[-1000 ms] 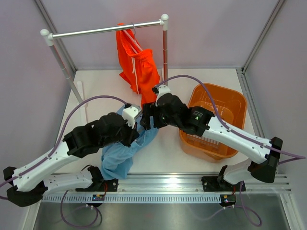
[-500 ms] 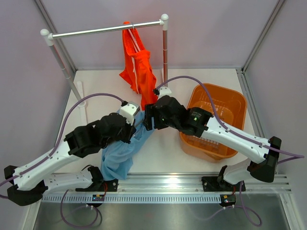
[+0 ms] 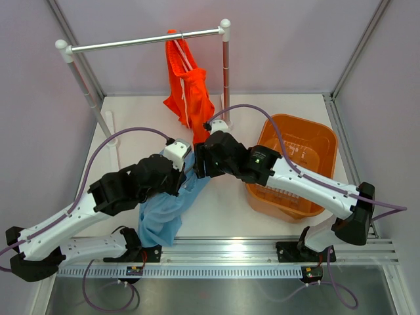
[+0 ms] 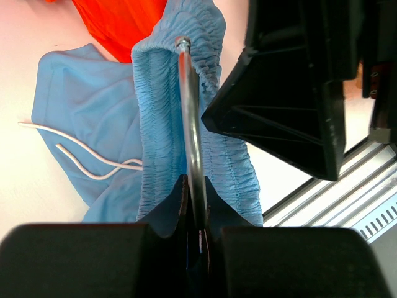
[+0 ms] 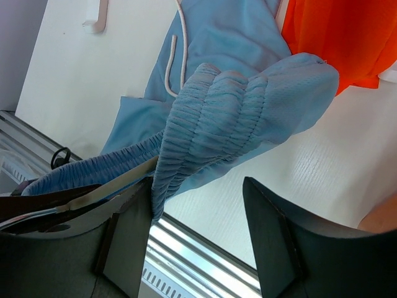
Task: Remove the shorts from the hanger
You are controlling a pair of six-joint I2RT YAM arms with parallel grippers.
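The light blue shorts (image 3: pixel 164 210) hang by their gathered waistband (image 4: pixel 155 143) over a metal hanger wire (image 4: pixel 191 112). My left gripper (image 4: pixel 197 205) is shut on that wire and holds it above the table (image 3: pixel 223 203). My right gripper (image 5: pixel 197 186) is open, and the bunched waistband (image 5: pixel 217 118) rests against its left finger (image 5: pixel 133 230); the hanger (image 5: pixel 105 189) shows beside it. In the top view the two grippers, left (image 3: pixel 186 172) and right (image 3: pixel 199 161), meet at the waistband. The orange shorts (image 3: pixel 187 92) with white cords hang from the rail (image 3: pixel 131 42).
An orange basket (image 3: pixel 298 125) stands on the right of the table, under my right arm. The rack's upright posts stand at the back left (image 3: pixel 85 85) and back centre (image 3: pixel 226 72). The rack's white foot bar lies on the table at the left.
My right gripper has begun to close on the blue waistband. The orange shorts have swung and hang narrower than a second ago. My left gripper keeps its hold on the hanger.
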